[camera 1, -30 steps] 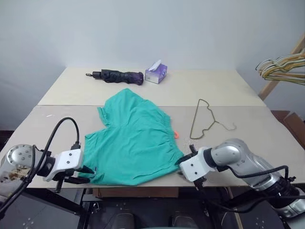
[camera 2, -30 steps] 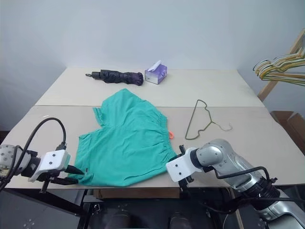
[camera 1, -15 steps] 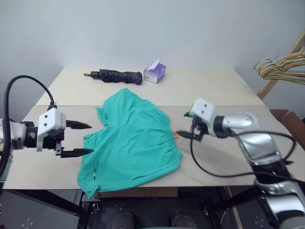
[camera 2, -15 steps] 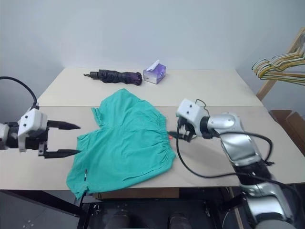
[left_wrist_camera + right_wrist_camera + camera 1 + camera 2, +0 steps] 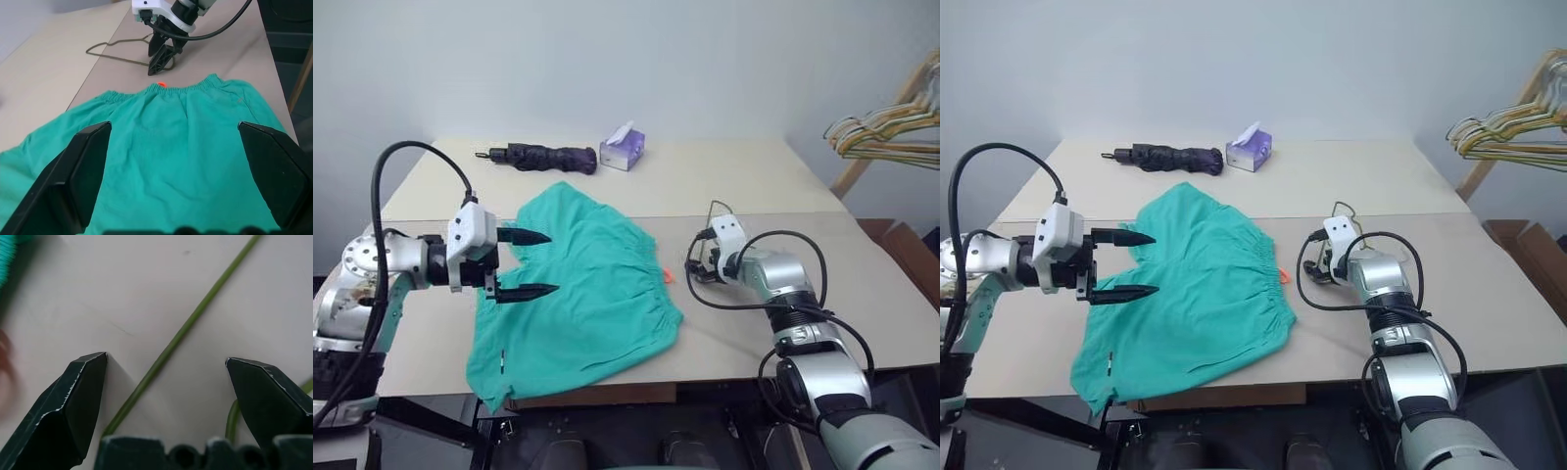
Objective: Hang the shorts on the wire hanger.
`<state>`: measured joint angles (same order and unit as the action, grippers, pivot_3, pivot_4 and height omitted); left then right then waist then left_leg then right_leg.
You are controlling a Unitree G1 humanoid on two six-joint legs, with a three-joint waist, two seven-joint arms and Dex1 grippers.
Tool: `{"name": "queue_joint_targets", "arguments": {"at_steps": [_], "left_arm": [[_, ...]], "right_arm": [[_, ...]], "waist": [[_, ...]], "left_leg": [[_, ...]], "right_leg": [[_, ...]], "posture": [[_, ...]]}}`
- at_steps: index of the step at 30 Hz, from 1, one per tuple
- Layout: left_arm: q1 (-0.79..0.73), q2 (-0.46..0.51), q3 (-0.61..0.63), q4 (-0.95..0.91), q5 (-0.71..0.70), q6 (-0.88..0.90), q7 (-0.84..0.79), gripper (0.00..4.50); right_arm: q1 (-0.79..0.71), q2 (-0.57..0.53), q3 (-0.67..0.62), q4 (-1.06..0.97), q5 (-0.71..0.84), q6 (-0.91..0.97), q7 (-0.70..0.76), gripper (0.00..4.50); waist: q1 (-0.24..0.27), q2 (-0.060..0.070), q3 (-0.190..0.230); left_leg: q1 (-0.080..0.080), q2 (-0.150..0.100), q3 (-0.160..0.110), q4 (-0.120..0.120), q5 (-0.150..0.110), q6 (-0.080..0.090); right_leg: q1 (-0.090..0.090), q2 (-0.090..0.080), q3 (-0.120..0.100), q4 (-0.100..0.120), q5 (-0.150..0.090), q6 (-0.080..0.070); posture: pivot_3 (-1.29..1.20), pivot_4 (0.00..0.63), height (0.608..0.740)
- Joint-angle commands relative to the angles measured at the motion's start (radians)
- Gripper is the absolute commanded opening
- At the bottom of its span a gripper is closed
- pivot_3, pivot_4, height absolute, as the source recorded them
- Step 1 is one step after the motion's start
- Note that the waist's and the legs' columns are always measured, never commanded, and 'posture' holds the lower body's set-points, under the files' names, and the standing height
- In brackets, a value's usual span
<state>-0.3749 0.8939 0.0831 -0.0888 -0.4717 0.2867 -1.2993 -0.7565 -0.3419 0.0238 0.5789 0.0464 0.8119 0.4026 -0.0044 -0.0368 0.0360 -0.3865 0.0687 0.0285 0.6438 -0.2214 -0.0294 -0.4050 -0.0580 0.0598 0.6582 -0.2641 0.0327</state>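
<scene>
Lying flat on the bench [image 5: 773, 176], the shorts [image 5: 582, 284] are spread wide, orange tag [image 5: 668, 275] at the waistband edge on the robot's right, one leg drooping over the near edge. Just beyond that tag sits the wire hanger [image 5: 115, 51], and your right gripper [image 5: 166, 382] is right down on it, fingers spread wide with one wire arm running between them. Close squarely across that wire, low against the bench, so the thin metal doesn't skate out sideways. Your left gripper [image 5: 530, 264] hovers above the shorts' left side, fingers wide apart, holding nothing; keep it ready to pinch the waistband once the hanger is up. From the head views the hanger is mostly tucked behind your right wrist, so its hook is hard to make out. Whether the right fingertips [image 5: 85, 396] touch the bench, you can't tell.
</scene>
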Motion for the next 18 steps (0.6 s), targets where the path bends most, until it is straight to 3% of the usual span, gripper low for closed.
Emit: {"name": "queue_joint_targets", "arguments": {"at_steps": [1,7,10,18], "left_arm": [[-0.015,0.004,0.007,-0.004,0.007,-0.013,0.001,4.48],[-0.016,0.008,0.008,0.002,0.008,-0.022,-0.009,4.48],[-0.035,-0.003,0.016,0.0,-0.017,-0.011,-0.011,4.48],[-0.08,-0.069,0.022,-0.058,-0.106,0.072,0.031,4.48]], "right_arm": [[0.069,-0.058,-0.017,-0.081,0.001,0.037,0.012,4.5],[0.224,-0.163,-0.041,-0.33,0.044,0.132,0.069,4.5],[0.225,-0.181,-0.059,-0.423,0.072,0.165,0.083,4.5],[0.079,-0.114,-0.05,-0.215,0.056,0.062,0.049,4.5]], "waist": [[-0.001,0.0,0.0],[0.003,0.0,0.0],[-0.007,0.0,0.0],[-0.044,0.0,0.0]], "left_leg": [[0.0,0.0,0.0,0.0,0.0,0.0],[0.001,0.0,-0.001,0.0,0.0,0.0],[0.001,0.0,0.0,0.0,0.0,0.0],[0.001,0.0,-0.001,0.0,0.0,0.0]], "right_leg": [[0.0,0.0,0.0,0.0,0.0,0.0],[0.001,0.0,-0.001,-0.001,0.0,0.0],[0.001,0.0,0.0,-0.001,0.0,0.0],[0.001,0.001,0.001,-0.001,0.0,0.0]], "posture": [[0.05,0.0,0.74],[0.04,0.0,0.74],[0.03,0.0,0.74],[0.04,0.0,0.74]]}}
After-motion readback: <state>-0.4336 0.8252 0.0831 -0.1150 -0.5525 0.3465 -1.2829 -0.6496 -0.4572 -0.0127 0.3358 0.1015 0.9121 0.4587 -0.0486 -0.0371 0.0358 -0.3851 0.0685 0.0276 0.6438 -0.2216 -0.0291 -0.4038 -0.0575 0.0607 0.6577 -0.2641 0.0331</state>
